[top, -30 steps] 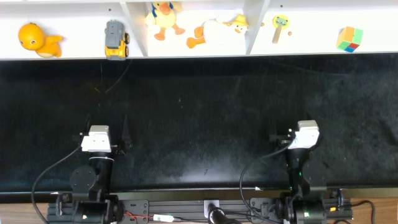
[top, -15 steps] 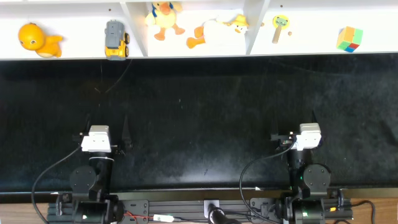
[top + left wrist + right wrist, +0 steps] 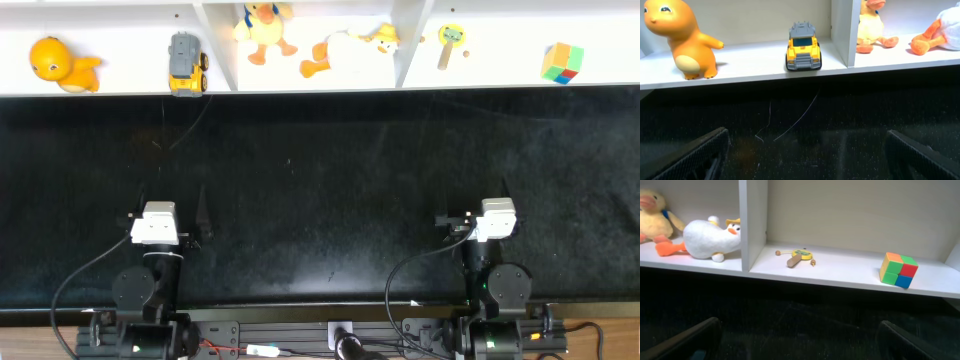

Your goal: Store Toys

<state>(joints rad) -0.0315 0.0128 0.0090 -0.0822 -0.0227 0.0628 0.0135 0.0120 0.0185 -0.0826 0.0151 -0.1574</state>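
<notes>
All the toys stand in the white shelf (image 3: 320, 82) along the table's far edge. From left to right: an orange dinosaur (image 3: 62, 62) (image 3: 685, 40), a yellow toy truck (image 3: 186, 65) (image 3: 803, 46), a yellow plush duck (image 3: 264, 30) (image 3: 871, 26), a white plush goose (image 3: 345, 52) (image 3: 710, 240), a wooden rattle (image 3: 450, 42) (image 3: 796, 257) and a coloured cube (image 3: 562, 62) (image 3: 898, 270). My left gripper (image 3: 172, 203) (image 3: 807, 160) hangs open and empty near its base, facing the truck. My right gripper (image 3: 472, 205) (image 3: 800, 345) is also open and empty, facing the rattle's compartment.
A black mat (image 3: 320, 180) covers the table between the arms and the shelf. White dividers (image 3: 840, 32) (image 3: 754, 225) split the shelf into compartments. A thin pale scratch (image 3: 790, 122) marks the mat in front of the truck.
The right arm has shifted only slightly and now holds still. The left arm and all toys have not moved.
</notes>
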